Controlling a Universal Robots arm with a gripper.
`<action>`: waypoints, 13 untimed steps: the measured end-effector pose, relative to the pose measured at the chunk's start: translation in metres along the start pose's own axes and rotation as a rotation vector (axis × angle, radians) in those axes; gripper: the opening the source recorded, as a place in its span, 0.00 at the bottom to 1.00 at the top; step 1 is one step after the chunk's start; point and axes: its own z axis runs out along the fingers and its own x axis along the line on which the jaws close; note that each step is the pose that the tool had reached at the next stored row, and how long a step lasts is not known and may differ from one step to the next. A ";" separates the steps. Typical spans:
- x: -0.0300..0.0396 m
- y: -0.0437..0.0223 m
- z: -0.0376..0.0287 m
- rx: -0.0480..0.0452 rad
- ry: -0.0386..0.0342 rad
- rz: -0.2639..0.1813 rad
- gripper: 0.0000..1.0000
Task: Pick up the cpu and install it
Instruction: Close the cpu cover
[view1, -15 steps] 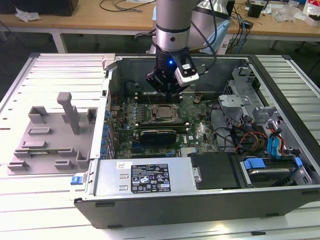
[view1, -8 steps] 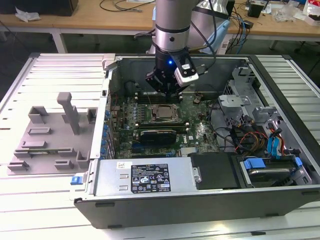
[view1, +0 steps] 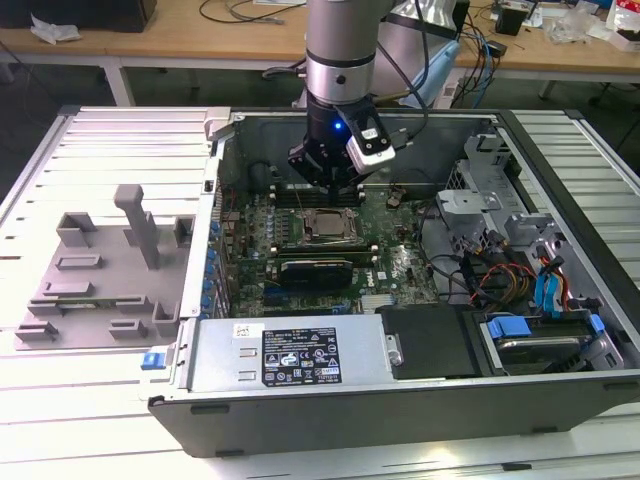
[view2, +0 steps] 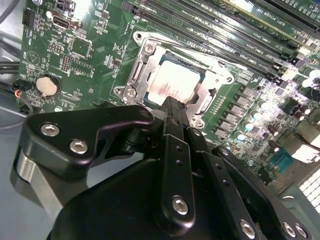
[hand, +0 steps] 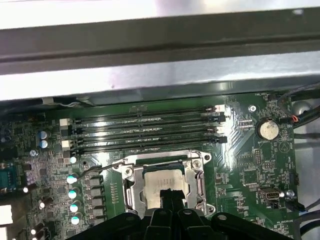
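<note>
The cpu (view1: 328, 222) lies flat in the metal socket frame (view2: 134, 75) on the green motherboard (view1: 405, 262) inside the open computer case. Both wrist views show its silvery top, cpu (view2: 172, 82), cpu (hand: 159, 178). My gripper (view1: 332, 188) hangs just above the socket, toward the far side of the case. In both wrist views its black fingers come together over the chip's edge, gripper (view2: 172, 104), gripper (hand: 172, 194), with nothing held between them. The fingers hide part of the chip.
Memory slots (hand: 145, 131) run beside the socket. A black card (view1: 315, 268) sits in front of it. Cables and a drive cage (view1: 530, 335) fill the case toward the exterior view's right. A grey fixture (view1: 105, 270) lies outside the case on the exterior view's left.
</note>
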 end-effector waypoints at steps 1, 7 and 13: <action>0.0003 -0.0003 0.0003 -0.0004 -0.0003 -0.005 0.11; 0.0012 -0.0016 0.0006 -0.0009 -0.0005 -0.020 0.11; 0.0017 -0.0018 0.0007 -0.0008 -0.0004 -0.020 0.11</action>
